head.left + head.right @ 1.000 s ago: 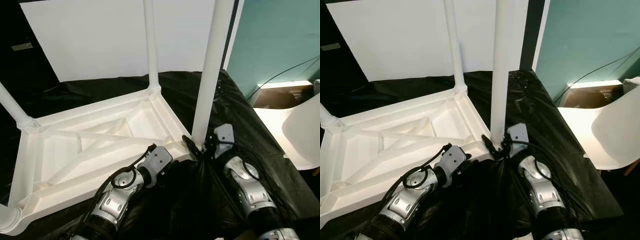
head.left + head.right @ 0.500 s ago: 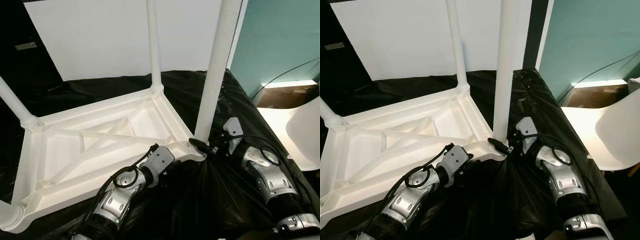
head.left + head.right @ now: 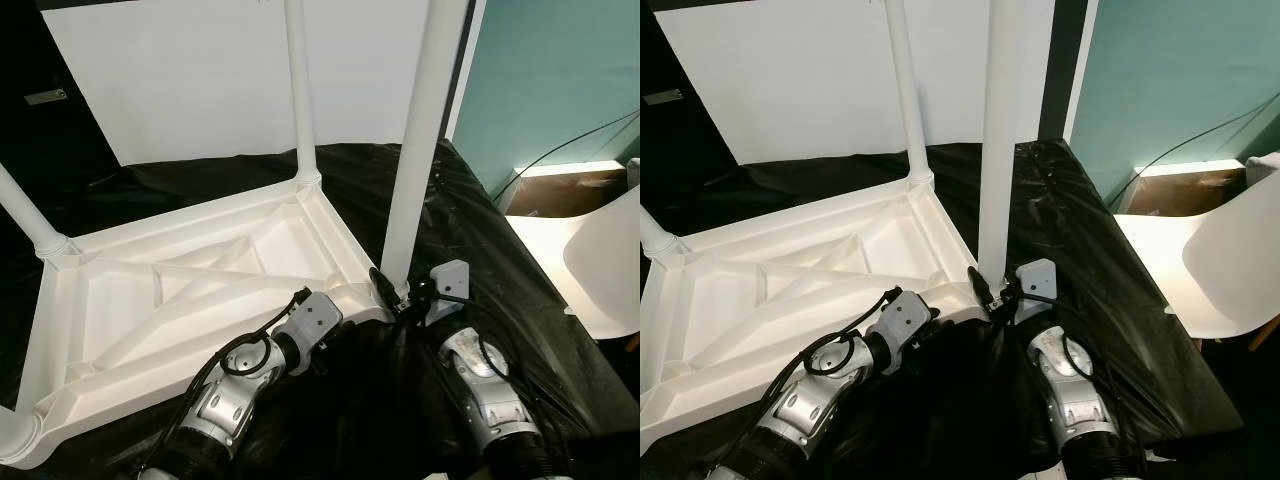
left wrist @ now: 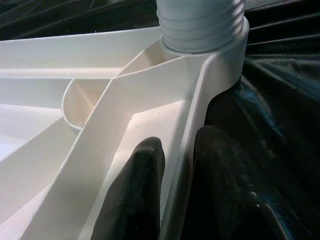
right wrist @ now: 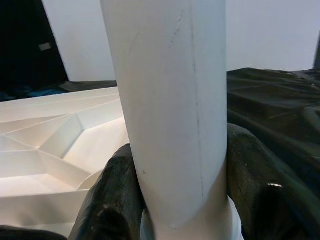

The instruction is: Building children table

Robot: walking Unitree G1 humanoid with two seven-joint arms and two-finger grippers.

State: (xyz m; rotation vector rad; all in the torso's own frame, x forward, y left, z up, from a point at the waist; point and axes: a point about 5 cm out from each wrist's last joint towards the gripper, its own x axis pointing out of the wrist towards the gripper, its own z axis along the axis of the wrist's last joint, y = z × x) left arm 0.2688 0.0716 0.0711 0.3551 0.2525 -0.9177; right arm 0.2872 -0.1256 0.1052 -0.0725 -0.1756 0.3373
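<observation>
A white plastic children's table (image 3: 180, 290) lies upside down on a black sheet. Four legs stand up from its corners: the near right leg (image 3: 415, 150), the near left leg and two far legs. My right gripper (image 3: 395, 290) is shut on the near right leg just above its socket; in the right wrist view its fingers (image 5: 112, 195) press against both sides of the leg (image 5: 170, 100). My left gripper (image 4: 177, 150) is shut on the table's rim (image 4: 192, 125) close to that corner, one finger inside the rim and one outside.
The black sheet (image 3: 480, 230) covers the work surface and drops off at the right. A white chair (image 3: 600, 260) stands to the right. A white board (image 3: 200, 80) leans behind the table, with a teal wall (image 3: 560, 70) and a cable at the far right.
My right forearm swung out to the right and has come back in around the leg's base, still gripping it. The left gripper has stayed on the rim.
</observation>
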